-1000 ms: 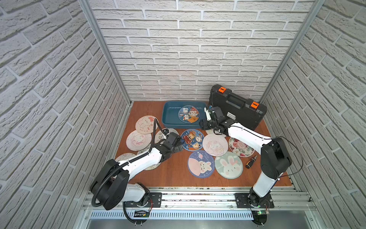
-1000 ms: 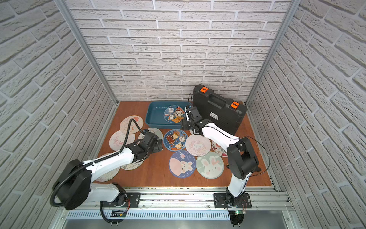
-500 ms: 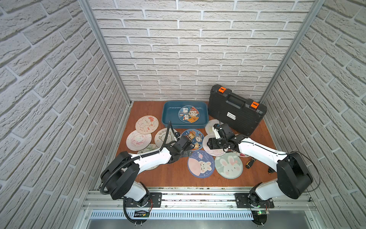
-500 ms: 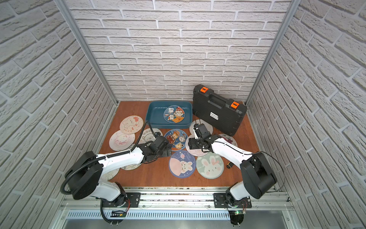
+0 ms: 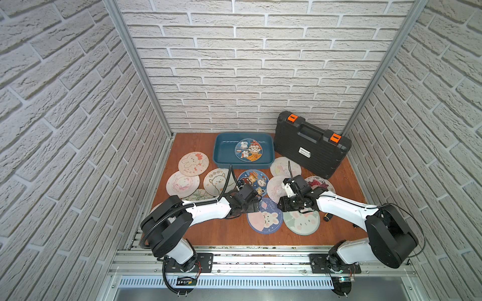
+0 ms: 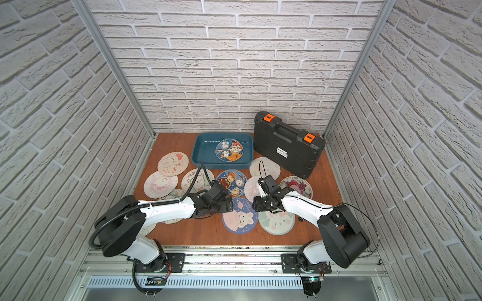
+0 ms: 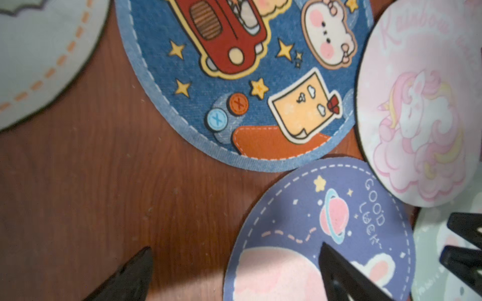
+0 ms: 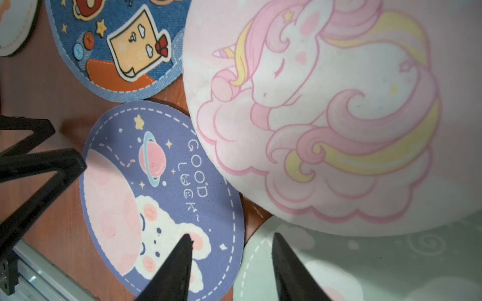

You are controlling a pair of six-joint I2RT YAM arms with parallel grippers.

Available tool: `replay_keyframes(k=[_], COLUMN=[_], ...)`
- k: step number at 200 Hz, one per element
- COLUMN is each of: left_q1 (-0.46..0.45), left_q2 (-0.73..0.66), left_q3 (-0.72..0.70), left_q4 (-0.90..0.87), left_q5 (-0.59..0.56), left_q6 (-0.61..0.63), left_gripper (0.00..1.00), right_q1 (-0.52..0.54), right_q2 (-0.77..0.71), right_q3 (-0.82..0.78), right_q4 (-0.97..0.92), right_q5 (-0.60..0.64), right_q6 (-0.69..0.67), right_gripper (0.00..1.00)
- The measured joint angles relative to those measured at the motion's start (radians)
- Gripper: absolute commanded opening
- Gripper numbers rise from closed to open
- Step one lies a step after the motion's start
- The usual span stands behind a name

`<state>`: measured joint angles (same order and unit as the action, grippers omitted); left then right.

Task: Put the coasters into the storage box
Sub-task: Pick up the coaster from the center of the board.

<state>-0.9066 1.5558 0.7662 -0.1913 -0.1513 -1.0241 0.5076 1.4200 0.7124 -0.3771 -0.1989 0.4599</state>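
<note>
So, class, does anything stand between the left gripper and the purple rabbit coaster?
Nothing visible does. The left gripper hangs open over the purple rabbit coaster, one finger above it, one above the table. The right gripper is near, but aside.

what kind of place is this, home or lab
Most likely a robot test cell, not a home: brick-pattern wall panels framed by metal posts box in a wooden table, and the left arm and right arm are bolted to a metal rail.

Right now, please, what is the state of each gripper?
Left gripper: open, holding nothing.
Right gripper: partly open, holding nothing.
</note>
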Motion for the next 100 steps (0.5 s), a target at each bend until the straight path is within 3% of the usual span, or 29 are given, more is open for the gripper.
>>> replay_keyframes(k=[100], left_q1=[-0.015], left_q2=[0.023], left_q3=[-0.002], left_q4=[0.102], left_q5=[0.023], left_q6=[-0.047], left_gripper=[0.98], right_q1=[0.009], right_q2=[0.047], right_q3=[-0.037], right_q4=[0.074], right_q5=[-0.061], right_q6=[0.017], right_gripper=[0.40])
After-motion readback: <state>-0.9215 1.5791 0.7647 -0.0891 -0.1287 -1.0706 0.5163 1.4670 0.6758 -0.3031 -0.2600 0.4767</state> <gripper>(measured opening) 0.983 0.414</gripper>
